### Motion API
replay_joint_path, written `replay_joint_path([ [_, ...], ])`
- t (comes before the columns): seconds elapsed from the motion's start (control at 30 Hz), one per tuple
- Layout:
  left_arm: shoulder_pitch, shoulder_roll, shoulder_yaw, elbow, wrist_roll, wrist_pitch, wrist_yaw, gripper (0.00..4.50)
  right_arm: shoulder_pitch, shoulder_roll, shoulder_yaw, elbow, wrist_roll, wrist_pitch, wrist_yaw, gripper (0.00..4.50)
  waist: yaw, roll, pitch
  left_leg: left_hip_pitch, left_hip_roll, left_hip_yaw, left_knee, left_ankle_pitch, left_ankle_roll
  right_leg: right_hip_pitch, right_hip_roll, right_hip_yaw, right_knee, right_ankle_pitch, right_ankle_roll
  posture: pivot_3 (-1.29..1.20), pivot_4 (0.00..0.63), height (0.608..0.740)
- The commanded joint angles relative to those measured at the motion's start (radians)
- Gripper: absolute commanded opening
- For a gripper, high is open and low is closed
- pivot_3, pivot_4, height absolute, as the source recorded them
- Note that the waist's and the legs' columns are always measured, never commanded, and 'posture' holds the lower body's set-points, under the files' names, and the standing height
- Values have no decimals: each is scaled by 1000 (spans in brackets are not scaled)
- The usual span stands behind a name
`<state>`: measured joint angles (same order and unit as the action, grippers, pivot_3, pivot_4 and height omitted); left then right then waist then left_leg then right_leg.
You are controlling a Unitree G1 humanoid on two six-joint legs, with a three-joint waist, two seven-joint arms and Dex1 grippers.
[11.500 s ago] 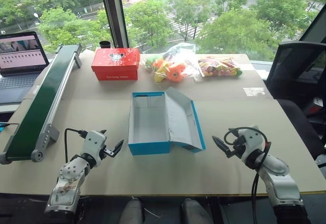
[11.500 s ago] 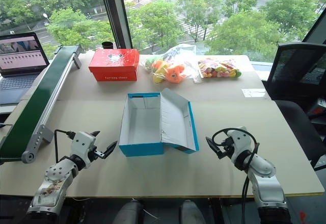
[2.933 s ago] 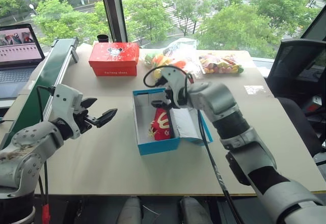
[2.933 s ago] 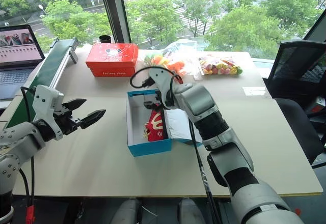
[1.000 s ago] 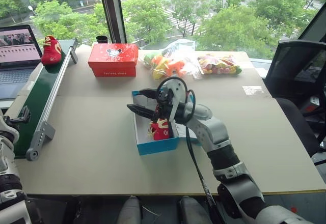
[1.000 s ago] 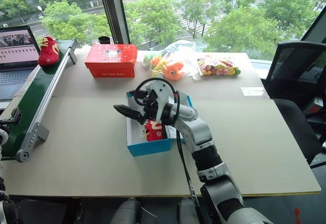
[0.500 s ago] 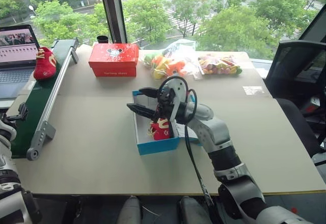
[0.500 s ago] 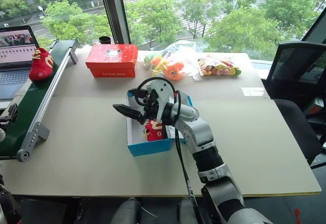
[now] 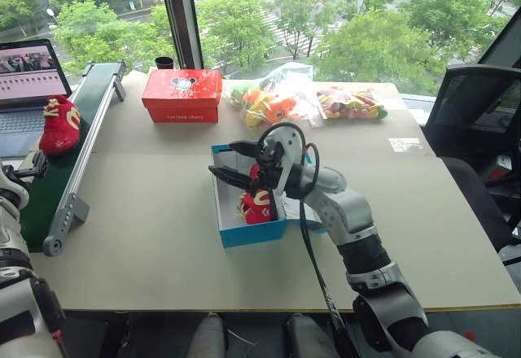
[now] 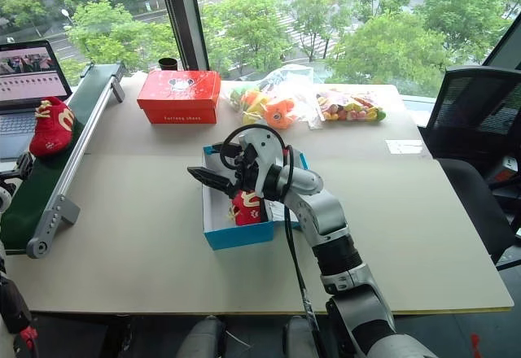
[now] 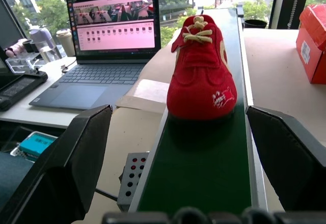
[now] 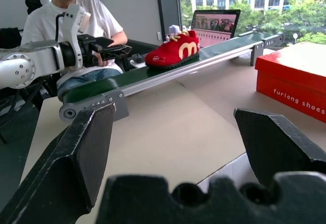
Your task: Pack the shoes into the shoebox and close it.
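A bright blue cardboard shoebox [image 9: 244, 232], white inside, is seen open near the middle of a pale tan table [image 9: 155, 236], with its hinged lid laid back to the right. One small red shoe with yellow-and-white side markings [image 9: 259, 203] is lodged in the near part of the shoebox, tilted rather than flat. The right gripper [image 9: 236, 163] is held over the far half of the shoebox, pointing to the left, its two black fingers spread wide and nothing held between them. A second small red shoe with cream laces [image 11: 201, 71] is found on the green belt of a conveyor [image 9: 85, 118] that runs along the left side of the table from near to far; the shoe rests upright on its sole. The left gripper [image 12: 109, 48] is positioned at the near left, just short of this shoe and facing it along the belt, with its fingers spread wide and apart from the shoe on both sides. No contact between this gripper and the shoe is observed. A red cardboard box with white lettering [image 9: 182, 95] is placed at the far side of the table, left of centre, and clear bags of orange and yellow toys [image 9: 277, 102] lie to its right. An open laptop [image 11: 109, 40] stands on a separate surface to the left of the conveyor. A seated person in a white shirt [image 12: 76, 15] is visible in the right wrist view, beyond the left gripper.
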<state>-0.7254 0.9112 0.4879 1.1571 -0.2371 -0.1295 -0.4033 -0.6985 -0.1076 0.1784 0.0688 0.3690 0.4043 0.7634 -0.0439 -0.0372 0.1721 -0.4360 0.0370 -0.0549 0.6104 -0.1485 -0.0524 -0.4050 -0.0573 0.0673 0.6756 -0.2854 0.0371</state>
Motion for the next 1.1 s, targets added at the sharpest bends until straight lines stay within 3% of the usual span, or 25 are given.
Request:
replay_joint_path([
  [0.03, -57, 45, -2, 24, 0, 26, 9, 4500, 0, -3, -13, -56, 12, 0, -5, 4429, -1, 0, 0, 0, 0, 0, 0, 0, 0, 0, 0, 0, 0, 0, 0, 0, 150, 739],
  [0.37, -54, 57, -13, 94, 2, 143, 44, 4500, 3, -3, -5, -68, 2, 1, -21, 4429, -2, 0, 0, 0, 0, 0, 0, 0, 0, -1, 0, 0, 1, 0, 0, 0, 150, 739],
  [0.7, 2, 41, -46, 87, 6, 249, -75, 4500, -16, -8, -4, -48, 0, -10, -17, 4429, 4, 0, 0, 1, 0, 0, 0, 0, 0, 0, 0, 0, 3, 0, 0, 0, 150, 739],
  [0.73, 6, 40, -45, 84, -1, 255, -99, 3978, -18, -7, -2, -46, -2, -12, -16, 4500, 6, 0, 0, 3, 0, 0, 0, 0, 0, 0, 0, 0, 3, 0, 0, 0, 150, 739],
  [0.77, 9, 38, -46, 79, -1, 254, -109, 3868, -19, -6, -1, -43, -3, -13, -16, 4500, 7, 0, 0, 4, 0, 0, 0, 1, -1, 1, 0, 0, 4, 0, 0, 0, 150, 739],
  [0.97, 10, 29, -38, 55, -13, 255, -127, 1807, -20, -1, 5, -44, -6, -14, -14, 4500, 13, 0, 0, 7, 0, 0, 0, 3, -1, 3, 0, 0, 5, 0, 0, 0, 150, 739],
  [1.1, -4, 16, -33, 26, -23, 223, -157, 844, -20, -2, 4, -46, -7, -13, -13, 4500, 23, 0, 0, 6, 0, 0, 0, 4, -1, 3, 0, 0, 5, 0, 0, 0, 150, 739],
])
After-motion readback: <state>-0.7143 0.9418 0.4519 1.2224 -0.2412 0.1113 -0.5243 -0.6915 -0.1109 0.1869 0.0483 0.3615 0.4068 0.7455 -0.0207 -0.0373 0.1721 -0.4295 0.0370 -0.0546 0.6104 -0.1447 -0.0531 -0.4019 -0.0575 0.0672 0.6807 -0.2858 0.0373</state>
